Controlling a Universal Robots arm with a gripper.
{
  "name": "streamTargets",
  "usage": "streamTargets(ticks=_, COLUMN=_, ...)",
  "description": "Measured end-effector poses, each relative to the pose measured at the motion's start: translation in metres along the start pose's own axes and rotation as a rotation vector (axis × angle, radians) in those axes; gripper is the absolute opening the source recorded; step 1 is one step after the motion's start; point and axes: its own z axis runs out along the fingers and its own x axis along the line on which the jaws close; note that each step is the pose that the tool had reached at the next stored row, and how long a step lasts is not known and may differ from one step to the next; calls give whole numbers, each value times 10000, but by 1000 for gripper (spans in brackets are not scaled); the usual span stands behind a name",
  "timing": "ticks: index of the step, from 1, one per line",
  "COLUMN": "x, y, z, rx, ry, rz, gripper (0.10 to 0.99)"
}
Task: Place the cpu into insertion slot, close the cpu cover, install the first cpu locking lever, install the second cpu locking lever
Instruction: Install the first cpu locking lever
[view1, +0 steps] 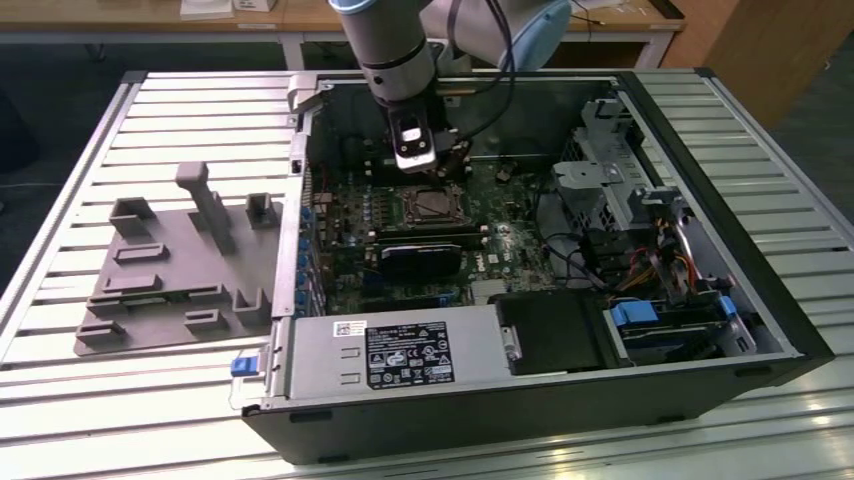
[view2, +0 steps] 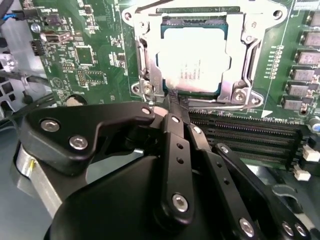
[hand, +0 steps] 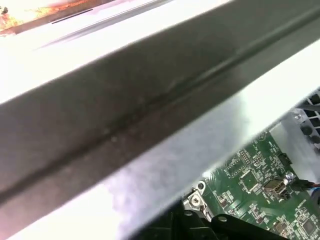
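The open computer case (view1: 747, 300) holds a green board (view2: 100, 50). In the board's insertion slot (view1: 430, 205) lies the cpu (view2: 195, 60), and the cpu cover (view2: 240, 60) is down around it, as the second wrist view shows. The gripper (view2: 170, 104) sits at the slot's edge with its jaws clenched. The exterior view adds a grey fixture (view1: 174, 270) on the tabletop beside the case.

Chip in its slot, just past the tool tip

The cpu (view2: 192, 62) lay in the insertion slot (view1: 407, 205), with the cpu cover (view2: 235, 55) down flat around it. The gripper (view2: 169, 109) sat at one corner of that cover. The long memory slots (view2: 240, 132) ran right beside the gripper's tip, on the same board (view2: 95, 55).
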Motion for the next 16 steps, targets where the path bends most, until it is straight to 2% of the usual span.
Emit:
streamTargets(ticks=8, x=-26, y=23, z=-104, rx=1, ry=-1, rz=-1, gripper=102)
streamTargets(ticks=16, x=10, y=72, z=-104, rx=-1, ry=-1, rz=-4, gripper=102)
